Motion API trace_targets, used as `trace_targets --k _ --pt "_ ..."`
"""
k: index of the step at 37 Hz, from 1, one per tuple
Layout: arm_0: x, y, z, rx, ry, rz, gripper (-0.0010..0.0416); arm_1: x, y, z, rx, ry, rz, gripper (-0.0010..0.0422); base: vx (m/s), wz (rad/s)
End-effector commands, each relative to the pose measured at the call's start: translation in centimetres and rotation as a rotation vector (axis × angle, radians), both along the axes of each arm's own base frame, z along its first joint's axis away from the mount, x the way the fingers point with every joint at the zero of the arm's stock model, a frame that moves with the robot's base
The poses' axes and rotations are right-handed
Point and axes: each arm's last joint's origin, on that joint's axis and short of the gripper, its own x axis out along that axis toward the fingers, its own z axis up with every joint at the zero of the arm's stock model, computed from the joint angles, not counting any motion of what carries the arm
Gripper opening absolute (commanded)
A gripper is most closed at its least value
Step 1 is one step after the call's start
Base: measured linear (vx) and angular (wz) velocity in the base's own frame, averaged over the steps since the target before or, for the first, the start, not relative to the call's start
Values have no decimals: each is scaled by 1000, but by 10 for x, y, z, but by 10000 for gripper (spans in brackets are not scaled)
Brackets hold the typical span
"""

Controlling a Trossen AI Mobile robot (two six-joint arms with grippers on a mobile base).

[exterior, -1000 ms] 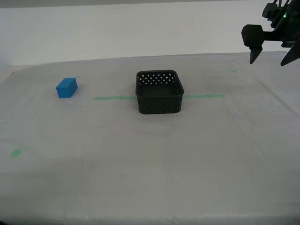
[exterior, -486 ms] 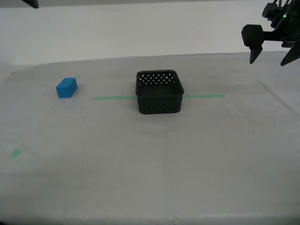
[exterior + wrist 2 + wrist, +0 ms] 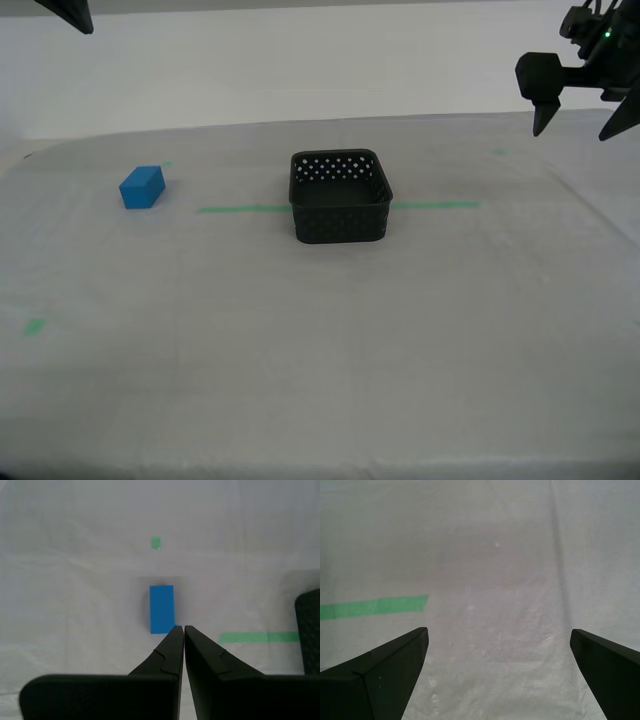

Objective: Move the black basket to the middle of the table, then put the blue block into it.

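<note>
Cloth (image 3: pixel 330 350) around black basket (image 3: pixel 339 198)

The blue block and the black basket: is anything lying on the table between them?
Only bare cloth, plus the end of the green tape line running toward the black basket. The exterior view shows nothing else between it and the blue block.

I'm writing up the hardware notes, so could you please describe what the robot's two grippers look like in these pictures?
My first gripper has matte black plastic fingers tapering to wedge-shaped points. In the exterior view its boxy black body carries cables and a small green light. My second gripper has the same matte black tapered fingers, each with a small stepped notch; no markings show.
</note>
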Motion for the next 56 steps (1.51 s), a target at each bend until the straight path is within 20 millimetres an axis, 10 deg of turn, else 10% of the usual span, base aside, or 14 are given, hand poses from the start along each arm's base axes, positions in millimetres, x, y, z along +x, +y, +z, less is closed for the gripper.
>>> trace_targets --k 1,32,56 --pt "0 0 0 -1 -2 1 399 -1 0 0 0 5 -8 0 0 0" --pt "0 0 0 -1 -2 1 398 -2 2 0 -6 17 29 13 0 0" --pt "0 0 0 -1 -2 1 399 -3 7 0 0 24 38 370 0 0"
